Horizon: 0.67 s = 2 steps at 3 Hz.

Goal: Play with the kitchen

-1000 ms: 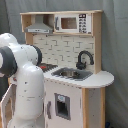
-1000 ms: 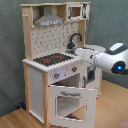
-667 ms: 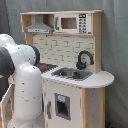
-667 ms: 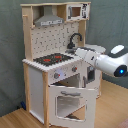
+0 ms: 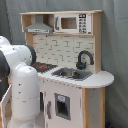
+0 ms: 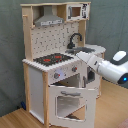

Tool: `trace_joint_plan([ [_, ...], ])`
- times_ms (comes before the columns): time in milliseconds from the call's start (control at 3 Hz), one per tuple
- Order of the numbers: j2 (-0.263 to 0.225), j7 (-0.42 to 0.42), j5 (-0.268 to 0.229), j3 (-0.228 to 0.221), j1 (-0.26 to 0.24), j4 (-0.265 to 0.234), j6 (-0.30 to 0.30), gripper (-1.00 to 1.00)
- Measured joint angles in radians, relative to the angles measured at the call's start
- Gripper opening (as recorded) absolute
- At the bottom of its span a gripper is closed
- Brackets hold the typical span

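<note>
Stiff, probably heavy kitchen [image 6: 50, 60]; best taken by oven door [image 6: 67, 102] top edge. Claw state impossible to tell.

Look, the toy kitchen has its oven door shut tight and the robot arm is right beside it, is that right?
Not quite. The oven door of the toy kitchen is hanging open, tilted outward, as the second exterior view shows. The robot arm is indeed right beside it.

Soft, even, dim light; overall blur, faint shadows, no glare.
</note>
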<state>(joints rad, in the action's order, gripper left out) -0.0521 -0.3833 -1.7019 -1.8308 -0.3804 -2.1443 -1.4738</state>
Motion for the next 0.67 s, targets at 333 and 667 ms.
trace_joint_plan([
  [333,0.025,-0.088,-0.013,0.005,-0.001,-0.027,-0.032,1.00],
  [667,0.059,-0.187,-0.025,0.008,-0.002,-0.048,-0.073,1.00],
])
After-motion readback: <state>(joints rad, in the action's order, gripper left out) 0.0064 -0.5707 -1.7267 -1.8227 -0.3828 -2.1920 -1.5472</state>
